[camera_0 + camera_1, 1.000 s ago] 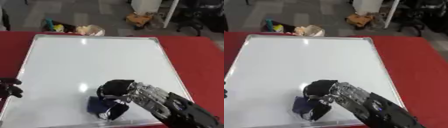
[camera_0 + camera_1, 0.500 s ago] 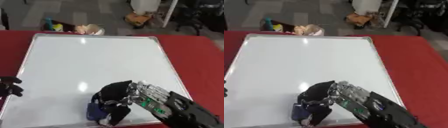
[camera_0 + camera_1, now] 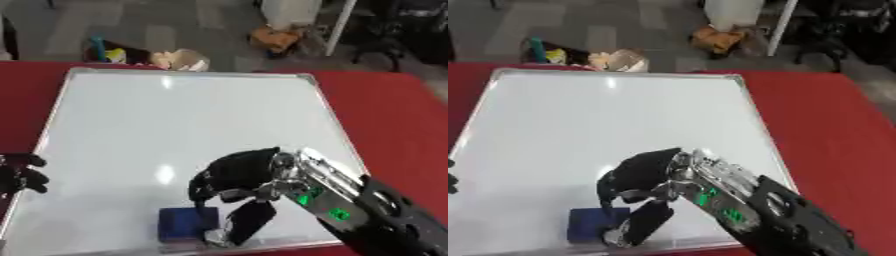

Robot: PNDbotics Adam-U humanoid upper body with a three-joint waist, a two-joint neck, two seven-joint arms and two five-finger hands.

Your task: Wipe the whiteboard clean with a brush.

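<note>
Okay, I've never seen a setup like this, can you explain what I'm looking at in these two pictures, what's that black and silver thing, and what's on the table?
Both pictures come from the two eyes of one camera in a humanoid robot's head, looking down at the same moment, so they nearly match. The black and silver thing is the robot's right hand on its arm, coming in from the lower right. It reaches down over a whiteboard lying flat on a red table. Its fingers curl down at a dark blue block, the brush, near the board's near edge; whether they truly grip it is hard to tell. At the left edge, dark curled fingers are the robot's left hand, idle beside the board. Beyond the table, some clutter lies on the floor.
</note>
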